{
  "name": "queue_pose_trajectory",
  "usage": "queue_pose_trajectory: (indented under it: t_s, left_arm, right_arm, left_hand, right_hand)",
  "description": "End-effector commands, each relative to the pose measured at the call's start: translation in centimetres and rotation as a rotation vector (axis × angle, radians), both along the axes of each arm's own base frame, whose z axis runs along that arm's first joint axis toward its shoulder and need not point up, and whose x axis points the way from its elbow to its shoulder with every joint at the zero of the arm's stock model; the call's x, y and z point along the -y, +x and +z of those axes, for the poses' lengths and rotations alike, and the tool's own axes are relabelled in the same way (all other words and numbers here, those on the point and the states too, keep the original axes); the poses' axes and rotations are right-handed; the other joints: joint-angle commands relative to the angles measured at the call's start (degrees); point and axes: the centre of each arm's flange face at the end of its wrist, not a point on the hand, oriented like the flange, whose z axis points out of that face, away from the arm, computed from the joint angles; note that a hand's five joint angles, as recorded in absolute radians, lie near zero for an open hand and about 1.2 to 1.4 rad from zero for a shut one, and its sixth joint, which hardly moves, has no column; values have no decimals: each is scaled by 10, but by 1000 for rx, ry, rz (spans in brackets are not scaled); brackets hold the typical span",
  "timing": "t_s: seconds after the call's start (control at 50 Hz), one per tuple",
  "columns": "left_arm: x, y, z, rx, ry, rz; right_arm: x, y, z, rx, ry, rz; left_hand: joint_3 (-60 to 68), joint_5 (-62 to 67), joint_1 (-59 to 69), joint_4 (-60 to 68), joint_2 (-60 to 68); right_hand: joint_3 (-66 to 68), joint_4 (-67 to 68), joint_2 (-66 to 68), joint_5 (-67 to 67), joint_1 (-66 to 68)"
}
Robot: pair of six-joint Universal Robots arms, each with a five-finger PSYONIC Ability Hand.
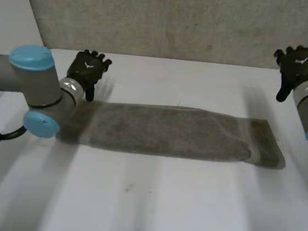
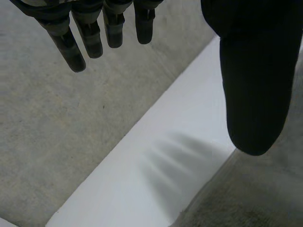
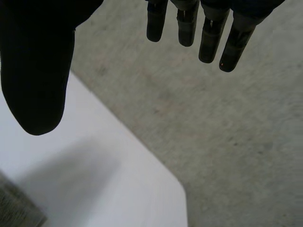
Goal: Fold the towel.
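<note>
I see the towel [image 1: 169, 131] lying flat on the white bench [image 1: 150, 203]. It is folded into one long grey strip that runs from left to right across the middle of the bench. At its right end a lower layer sticks out a little past the top layer. Its left end goes behind the left arm, so I cannot see that end.

The left robot hand [image 1: 88, 69] is at the far left corner of the towel, just past the towel's far edge. Its fingers are straight and loose, and it holds nothing. In the left wrist view the thumb [image 2: 253, 94] hangs close over the towel's edge, and the fingers [image 2: 75, 42] point out past the bench to the grey floor [image 2: 57, 132] (I cannot tell if the thumb touches the cloth).

The right robot hand [image 1: 300, 63] is up at the far right, near the far edge of the bench and well apart from the towel. It is open too, with its fingers hanging straight and nothing in them. In the right wrist view a small bit of the towel [image 3: 14, 210] lies near the thumb [image 3: 38, 71], with bare bench between them.
</note>
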Motion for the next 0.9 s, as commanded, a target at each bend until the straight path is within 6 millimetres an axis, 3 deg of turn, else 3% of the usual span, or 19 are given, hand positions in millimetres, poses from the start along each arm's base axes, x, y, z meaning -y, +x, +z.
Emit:
queue_pose_trajectory:
  t_s: [0.02, 0.12, 0.2, 0.26, 0.32, 0.44, 0.6, 0.9]
  left_arm:
    - [-49, 17, 38, -157, 94, 17]
    - [-98, 32, 51, -206, 159, 27]
    - [-118, 39, 45, -247, 191, 36]
    - [-132, 44, 37, -295, 213, 44]
    - [-139, 47, 24, -341, 227, 53]
    - [-142, 49, 16, -362, 212, 54]
    - [-142, 51, 16, -363, 211, 68]
    - [-143, 52, 13, -361, 217, 77]
  right_arm:
    - [-40, -8, 34, 29, -16, 1]
    - [-75, -13, 26, 7, 89, -1]
    - [-103, -16, -5, -9, 276, 9]
    - [-108, -17, -13, -11, 309, 14]
    - [-121, -16, -38, -11, 355, 36]
    - [-108, -28, -69, 2, 306, 0]
    - [-95, -41, -101, 0, 366, -38]
    - [-84, -45, -115, 25, 391, 3]
  left_hand:
    - [0, -16, -1, 0, 2]
    - [0, -16, -1, 0, 2]
    - [0, -16, -1, 0, 2]
    - [0, -16, -1, 0, 2]
    - [0, -16, -1, 0, 2]
    - [0, -16, -1, 0, 2]
    - [0, -16, -1, 0, 2]
    - [0, -16, -1, 0, 2]
  right_hand:
    - [-24, -34, -28, -37, -22]
    - [-24, -34, -28, -37, -22]
    - [7, -3, 3, -6, 9]
    - [19, 9, 15, 6, 21]
    - [62, 52, 58, 49, 65]
    - [170, 160, 166, 157, 172]
    - [215, 205, 211, 202, 218]
    - [414, 403, 410, 401, 416]
